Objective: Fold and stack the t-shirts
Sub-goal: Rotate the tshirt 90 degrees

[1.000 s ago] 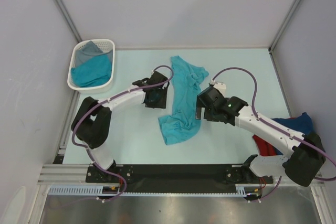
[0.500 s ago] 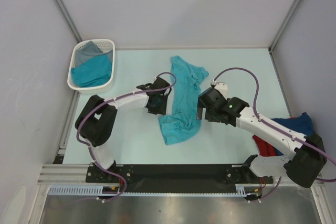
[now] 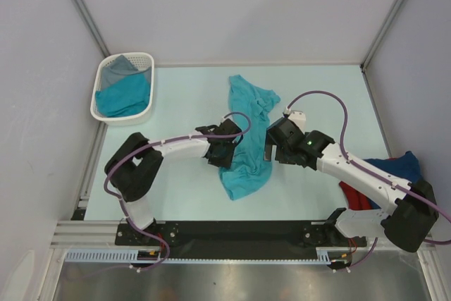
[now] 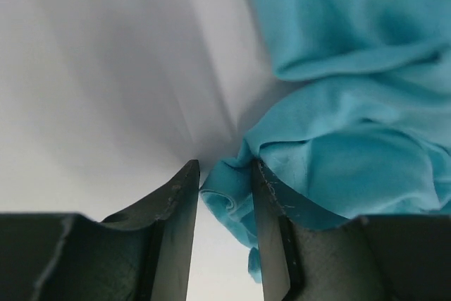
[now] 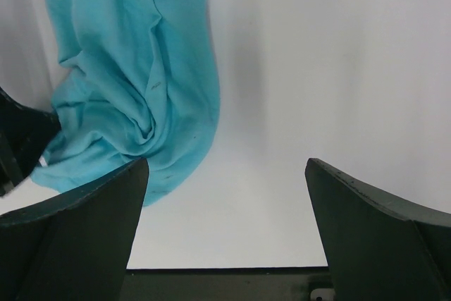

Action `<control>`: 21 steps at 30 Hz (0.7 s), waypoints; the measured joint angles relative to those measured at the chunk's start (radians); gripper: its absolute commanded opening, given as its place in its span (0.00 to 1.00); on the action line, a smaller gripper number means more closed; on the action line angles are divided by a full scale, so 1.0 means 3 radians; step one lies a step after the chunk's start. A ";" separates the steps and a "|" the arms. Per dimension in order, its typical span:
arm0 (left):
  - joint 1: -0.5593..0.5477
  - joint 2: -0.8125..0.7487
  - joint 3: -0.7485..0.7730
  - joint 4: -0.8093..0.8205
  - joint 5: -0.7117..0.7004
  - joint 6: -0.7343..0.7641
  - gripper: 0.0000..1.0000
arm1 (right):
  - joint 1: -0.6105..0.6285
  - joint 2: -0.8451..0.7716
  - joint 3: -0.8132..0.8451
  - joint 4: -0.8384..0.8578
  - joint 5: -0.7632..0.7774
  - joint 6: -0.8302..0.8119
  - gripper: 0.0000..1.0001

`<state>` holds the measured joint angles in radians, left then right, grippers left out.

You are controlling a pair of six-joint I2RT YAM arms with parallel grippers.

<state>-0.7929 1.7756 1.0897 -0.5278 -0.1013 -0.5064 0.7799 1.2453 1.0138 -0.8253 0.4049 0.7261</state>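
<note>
**Top external.** Note the teal t-shirt in the middle of the table, crumpled into a long strip running far to near and broader at the near end. Find the left gripper at the strip's left edge, toward the near end, touching the cloth. Find the right gripper just beside the strip's right edge, over bare table. Log a white slotted basket at the far left corner, holding a second teal cloth with a grey cloth behind it. Log also a navy t-shirt and a red t-shirt at the table's right edge, bunched, touching each other and partly hidden by the right arm.

**Left wrist.** See the two fingers drawn close together, with a small rolled fold of the teal t-shirt's edge caught between the tips — grasping the cloth. See the rest of the shirt heaped ahead and to the right, with bare table to the left.

**Right wrist.** See the fingers spread wide, released, gripping nothing, with mostly bare table between them. Place the teal t-shirt at upper left, its lower lobe reaching down beside the left finger and well apart from the right one. Note a dark part at the left edge against the cloth — too cropped to name.
</note>
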 measured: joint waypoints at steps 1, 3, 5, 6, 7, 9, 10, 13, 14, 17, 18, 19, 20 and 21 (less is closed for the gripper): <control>-0.0057 -0.0001 0.0000 -0.0009 0.0003 -0.0013 0.40 | 0.0000 0.0000 0.0000 0.0000 0.0001 0.0000 1.00; -0.0221 -0.0010 0.0000 -0.0052 0.0020 -0.0061 0.40 | 0.0000 0.0000 0.0000 0.0000 0.0001 -0.0001 1.00; -0.0365 -0.0024 0.0001 -0.0108 0.0042 -0.0093 0.40 | 0.0000 0.0000 -0.0001 0.0000 0.0001 -0.0001 1.00; -0.0425 -0.0034 0.0001 -0.0146 0.0069 -0.0116 0.40 | 0.0000 -0.0001 -0.0006 0.0000 0.0000 0.0000 1.00; -0.0477 -0.0052 0.0001 -0.0191 0.0084 -0.0131 0.40 | 0.0000 -0.0001 -0.0010 -0.0004 0.0000 -0.0001 1.00; -0.0585 -0.0114 0.0001 -0.0287 0.0093 -0.0156 0.40 | 0.0000 -0.0006 -0.0028 -0.0003 0.0000 -0.0001 1.00; -0.0629 -0.0156 0.0001 -0.0331 0.0094 -0.0173 0.40 | 0.0000 -0.0013 -0.0043 -0.0003 0.0000 -0.0001 1.00; -0.0717 -0.0338 0.0001 -0.0483 0.0088 -0.0211 0.40 | 0.0000 -0.0029 -0.0076 -0.0010 -0.0001 -0.0001 1.00; -0.0750 -0.0413 0.0001 -0.0529 0.0088 -0.0221 0.40 | 0.0000 -0.0032 -0.0083 -0.0011 -0.0003 -0.0001 1.00; -0.0809 -0.0647 0.0001 -0.0654 0.0084 -0.0237 0.40 | 0.0000 -0.0032 -0.0108 -0.0008 -0.0005 -0.0001 1.00; -0.0821 -0.0706 0.0001 -0.0679 0.0085 -0.0237 0.40 | 0.0000 -0.0032 -0.0114 -0.0008 -0.0006 -0.0001 1.00; -0.0839 -0.0769 0.0001 -0.0712 0.0084 -0.0239 0.40 | -0.0001 -0.0032 -0.0120 -0.0008 -0.0006 -0.0003 1.00; -0.0856 -0.0820 0.0001 -0.0745 0.0060 -0.0242 0.40 | -0.0001 -0.0032 -0.0123 -0.0004 -0.0006 -0.0003 1.00; -0.0875 -0.0867 0.0001 -0.0781 0.0005 -0.0243 0.41 | -0.0001 -0.0032 -0.0125 0.0001 -0.0006 -0.0003 1.00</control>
<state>-1.0554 1.5154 1.0901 -0.7620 -0.0998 -0.5793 0.7795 1.2358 0.9764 -0.8249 0.4030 0.7254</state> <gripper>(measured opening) 0.397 0.995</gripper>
